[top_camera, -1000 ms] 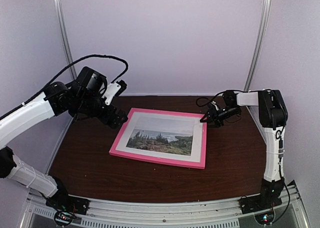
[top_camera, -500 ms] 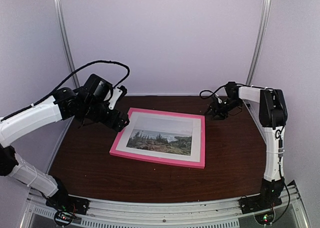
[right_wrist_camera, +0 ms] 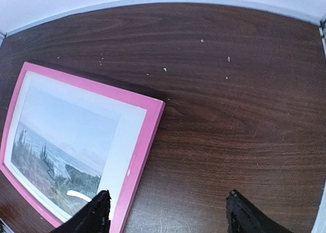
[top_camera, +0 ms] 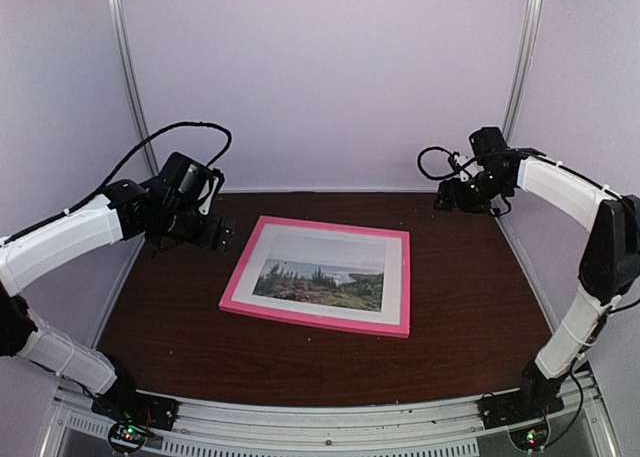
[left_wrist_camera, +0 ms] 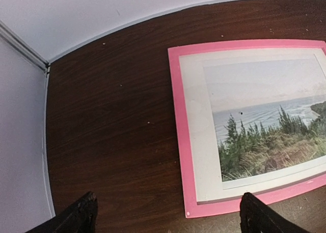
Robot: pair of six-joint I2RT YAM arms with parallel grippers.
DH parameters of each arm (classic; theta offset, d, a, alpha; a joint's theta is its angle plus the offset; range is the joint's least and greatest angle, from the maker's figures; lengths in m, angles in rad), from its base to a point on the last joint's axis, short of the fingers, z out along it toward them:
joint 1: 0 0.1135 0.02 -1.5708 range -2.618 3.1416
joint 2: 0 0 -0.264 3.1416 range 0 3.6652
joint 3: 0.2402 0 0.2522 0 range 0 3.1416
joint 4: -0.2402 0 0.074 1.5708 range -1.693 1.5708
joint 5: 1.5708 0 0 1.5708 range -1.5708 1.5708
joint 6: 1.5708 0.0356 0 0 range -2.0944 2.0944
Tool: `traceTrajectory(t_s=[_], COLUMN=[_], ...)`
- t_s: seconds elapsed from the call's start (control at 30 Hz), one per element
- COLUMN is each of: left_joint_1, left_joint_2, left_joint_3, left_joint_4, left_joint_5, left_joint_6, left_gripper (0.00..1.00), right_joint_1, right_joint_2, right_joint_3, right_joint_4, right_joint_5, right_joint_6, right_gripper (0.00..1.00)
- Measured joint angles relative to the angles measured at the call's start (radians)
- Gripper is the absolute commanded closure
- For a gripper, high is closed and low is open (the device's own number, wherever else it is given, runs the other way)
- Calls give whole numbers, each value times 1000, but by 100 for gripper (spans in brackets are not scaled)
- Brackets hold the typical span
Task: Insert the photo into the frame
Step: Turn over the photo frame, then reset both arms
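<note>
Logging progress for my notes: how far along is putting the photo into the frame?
Done, it seems: the photo sits inside the frame, which lies face up and flat on the table. In hand: nothing; the left end effector and right end effector hover open and empty, apart from it. Left: nothing that I can see.

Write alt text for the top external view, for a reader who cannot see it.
A pink frame lies flat on a dark wooden table, holding a landscape photo bordered by a white mat. The left end effector hovers beside the frame's far left corner and the right end effector above the table's far right, neither touching it.
</note>
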Motion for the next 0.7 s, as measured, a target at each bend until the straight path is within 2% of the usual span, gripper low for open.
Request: traceTrajectory(t_s=[0.27,0.47,0.7], left_joint_1=[127,168,170], left_joint_2=[-158,-212,-245], left_joint_3=[-85,-153,-212], left_joint_4=[22,30,34], left_joint_5=[27,37,14], left_joint_6=[-40,-62,-71], left_gripper=[2,2,2], right_joint_1=[143,209,222], right_joint_2=[-189,-268,-364], right_joint_3=[-134,-208,-306], right_joint_4=[4,-11,6], right_joint_5=[180,244,331], right_joint_6=[-29,-40,-42], right_gripper=[1,0,0])
